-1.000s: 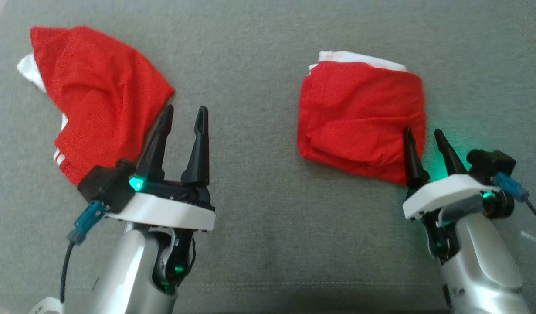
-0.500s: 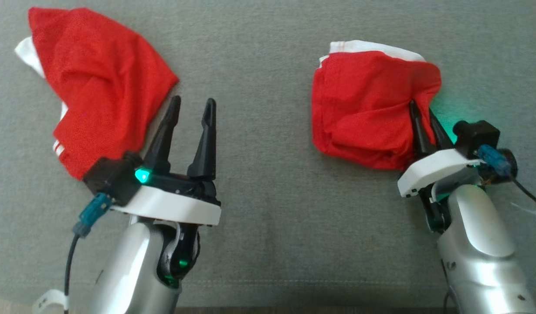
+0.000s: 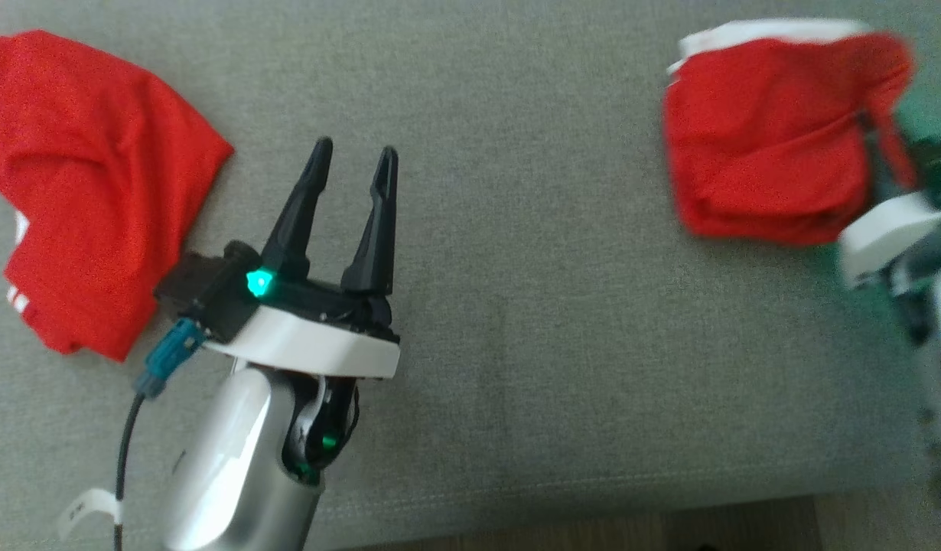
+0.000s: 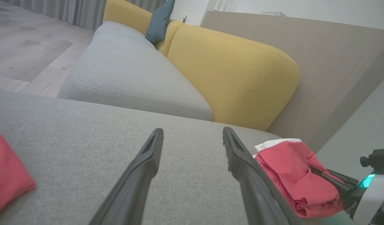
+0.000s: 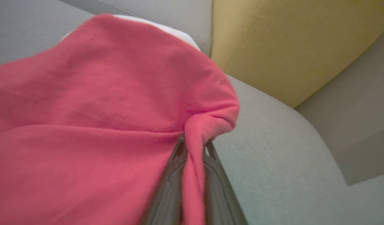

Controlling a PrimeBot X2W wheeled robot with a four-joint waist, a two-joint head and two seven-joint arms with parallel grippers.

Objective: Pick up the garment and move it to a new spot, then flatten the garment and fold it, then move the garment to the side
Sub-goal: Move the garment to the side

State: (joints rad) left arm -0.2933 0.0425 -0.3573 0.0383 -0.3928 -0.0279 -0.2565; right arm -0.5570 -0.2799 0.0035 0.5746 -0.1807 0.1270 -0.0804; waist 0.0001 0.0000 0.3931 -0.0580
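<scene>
Garment (image 5: 86, 125) hides tips of right hand (image 5: 193, 142).

Grey fabric seat (image 4: 86, 175) lies under the left pincer (image 4: 192, 131). Ahead of its tips: a second grey seat cushion (image 4: 126, 78), yellow back cushion (image 4: 235, 72) and teal pillow (image 4: 159, 20). Far left: pale plank floor (image 4: 23, 53), grey curtains (image 4: 70, 9). Right: beige panel wall (image 4: 329, 53).

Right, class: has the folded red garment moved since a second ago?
Yes. Pinched by the right pincer, the folded red garment has moved to the robot's right, widening its gap from the loose red garment.
</scene>
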